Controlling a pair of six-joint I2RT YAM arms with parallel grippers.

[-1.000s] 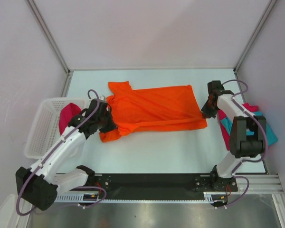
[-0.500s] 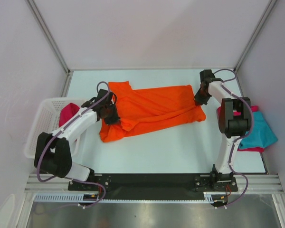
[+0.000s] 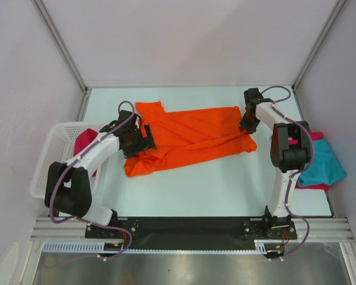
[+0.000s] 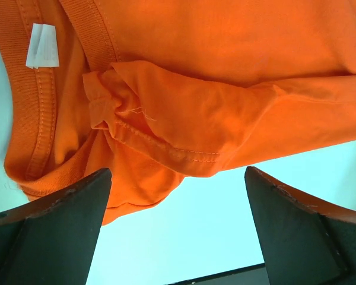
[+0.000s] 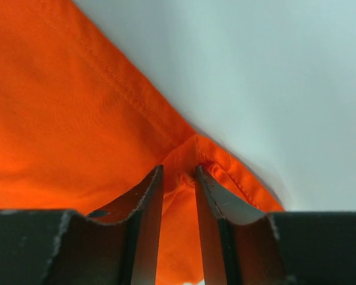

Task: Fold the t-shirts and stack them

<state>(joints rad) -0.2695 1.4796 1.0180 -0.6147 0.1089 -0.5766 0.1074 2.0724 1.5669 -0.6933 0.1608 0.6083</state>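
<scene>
The left gripper [image 4: 178, 228] has just let go, fingers wide above the orange t-shirt [image 3: 190, 139] mid-desk; the right gripper [image 5: 178, 178], fingers narrow, is letting go of its hem corner. Fold half-laid.

orange t-shirt [image 3: 190, 139] | teal t-shirt [image 3: 329, 163] | crimson t-shirt [image 3: 85, 145] | white mesh basket [image 3: 50, 157]

Bright orange t-shirt [image 3: 193, 139], frame centre: matt woven cloth, stitched hems, ribbed collar, white fabric label [image 4: 42, 46]. Pale table top [image 3: 225, 178]: smooth, faint sheen. White mesh basket [image 3: 50, 160], left: plastic. Left gripper fingers [image 4: 53, 228]: dark matt plastic, rough edges. Bottom rail [image 3: 190, 261]: brushed metal.
</scene>
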